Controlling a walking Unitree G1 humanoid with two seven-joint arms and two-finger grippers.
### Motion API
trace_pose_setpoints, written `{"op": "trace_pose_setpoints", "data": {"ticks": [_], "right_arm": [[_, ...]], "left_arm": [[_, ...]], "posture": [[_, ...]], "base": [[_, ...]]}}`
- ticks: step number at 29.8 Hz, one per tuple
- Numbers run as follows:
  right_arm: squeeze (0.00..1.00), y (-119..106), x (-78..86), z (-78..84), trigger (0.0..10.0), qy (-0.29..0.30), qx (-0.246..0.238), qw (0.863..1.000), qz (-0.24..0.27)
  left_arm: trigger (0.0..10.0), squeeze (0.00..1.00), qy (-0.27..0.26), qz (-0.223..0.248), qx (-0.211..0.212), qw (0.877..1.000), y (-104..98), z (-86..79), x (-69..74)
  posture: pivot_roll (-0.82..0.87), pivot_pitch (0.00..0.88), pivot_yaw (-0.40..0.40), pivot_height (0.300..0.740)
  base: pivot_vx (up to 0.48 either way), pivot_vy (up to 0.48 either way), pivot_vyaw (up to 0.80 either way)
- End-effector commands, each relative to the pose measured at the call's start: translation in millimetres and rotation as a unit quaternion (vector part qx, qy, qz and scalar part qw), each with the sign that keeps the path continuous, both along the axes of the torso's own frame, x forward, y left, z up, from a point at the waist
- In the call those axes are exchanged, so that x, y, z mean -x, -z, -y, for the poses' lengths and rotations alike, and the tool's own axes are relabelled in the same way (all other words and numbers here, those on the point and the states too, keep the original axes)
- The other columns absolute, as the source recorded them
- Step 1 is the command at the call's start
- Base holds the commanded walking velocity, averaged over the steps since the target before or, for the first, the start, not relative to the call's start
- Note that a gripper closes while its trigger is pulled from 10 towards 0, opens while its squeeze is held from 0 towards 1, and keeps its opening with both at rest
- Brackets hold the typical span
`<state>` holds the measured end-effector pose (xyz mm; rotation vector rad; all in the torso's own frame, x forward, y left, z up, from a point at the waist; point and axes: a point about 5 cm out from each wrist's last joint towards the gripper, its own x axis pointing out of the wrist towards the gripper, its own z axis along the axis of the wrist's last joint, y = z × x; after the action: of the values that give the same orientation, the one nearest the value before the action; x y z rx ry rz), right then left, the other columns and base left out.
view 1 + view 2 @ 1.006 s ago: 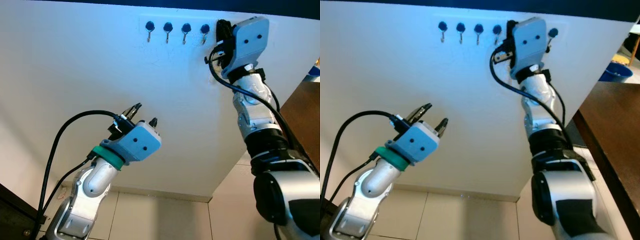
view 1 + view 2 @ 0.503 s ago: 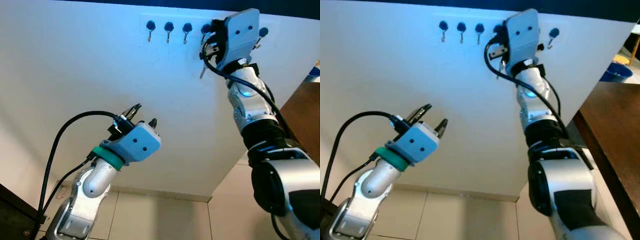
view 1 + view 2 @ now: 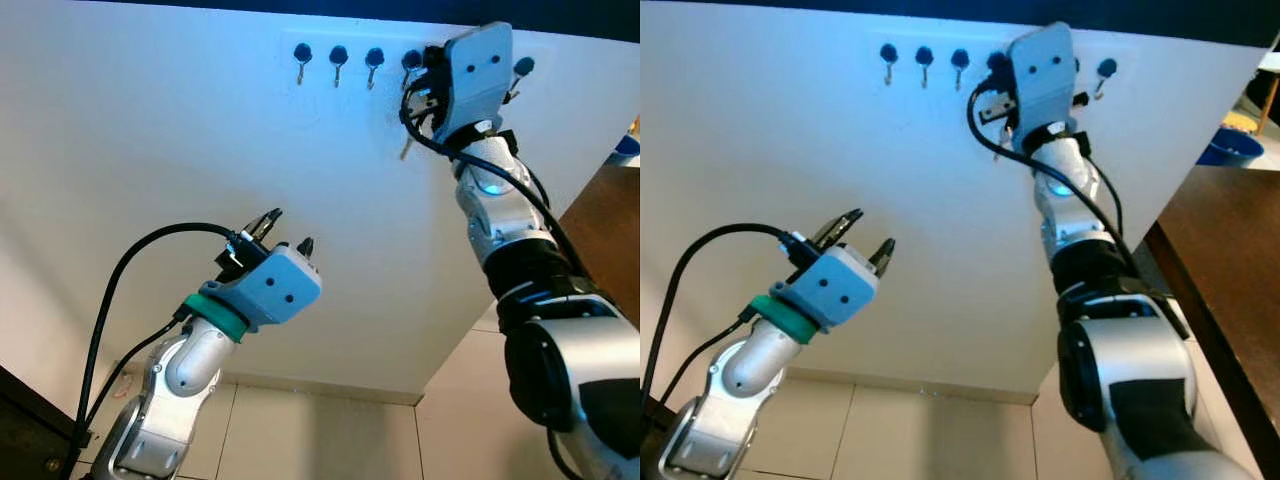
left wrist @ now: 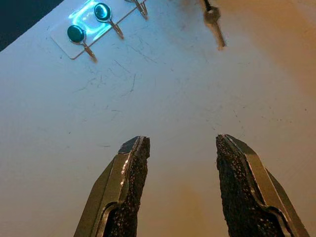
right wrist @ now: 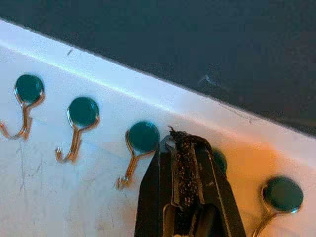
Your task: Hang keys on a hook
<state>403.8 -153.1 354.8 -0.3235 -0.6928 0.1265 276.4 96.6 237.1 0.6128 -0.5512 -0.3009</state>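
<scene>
Reaching our right end effector (image 5: pixel 185 163), fingers pressed together, a key dangling from them, to the hook row (image 3: pixel 335 55); left end effector (image 4: pixel 180 187) idles, fingers apart

A white wall (image 3: pixel 180 130) meets a pale tiled floor (image 3: pixel 300 440), beside dark wooden furniture (image 3: pixel 1230 230).

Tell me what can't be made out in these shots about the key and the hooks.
- Fourth hook: in the right wrist view the right pincer covers it, so whether the key ring is seated on it is hidden.
- Key: small and cut off by the left wrist view's top edge; its ring is out of frame.
- Hook rack: in the head views the right wrist partly blocks it.
- Left pincer: open, idle.
</scene>
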Motion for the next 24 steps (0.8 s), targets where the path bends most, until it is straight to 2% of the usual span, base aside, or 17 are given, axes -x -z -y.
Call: {"op": "trace_pose_setpoints", "data": {"ticks": [1,2,8,24], "right_arm": [[0.0,0.7,3.4,0.8,10.0,-0.017,0.004,1.0,0.013],[0.0,0.0,8.0,-2.3,10.0,-0.043,0.013,0.998,0.033],[0.0,-1.9,13.8,0.7,10.0,-0.04,0.01,0.997,0.061],[0.0,5.1,14.1,12.7,10.0,-0.007,-0.001,0.998,0.058]], "left_arm": [[10.0,0.0,-0.003,-0.008,-0.006,1.0,3.8,-1.3,0.6],[10.0,0.0,-0.003,-0.008,-0.006,1.0,3.8,-1.2,0.6],[10.0,0.0,-0.002,-0.008,-0.006,1.0,3.9,-1.0,0.2],[10.0,0.0,-0.002,-0.008,-0.005,1.0,3.7,-0.7,1.0]], "posture": [[0.11,0.104,0.051,0.74],[0.11,0.104,0.051,0.74],[0.11,0.103,0.053,0.74],[0.11,0.109,0.052,0.74]], "base": [[0.0,0.0,0.0],[0.0,0.0,0.0],[0.0,0.0,0.0],[0.0,0.0,0.0]]}}
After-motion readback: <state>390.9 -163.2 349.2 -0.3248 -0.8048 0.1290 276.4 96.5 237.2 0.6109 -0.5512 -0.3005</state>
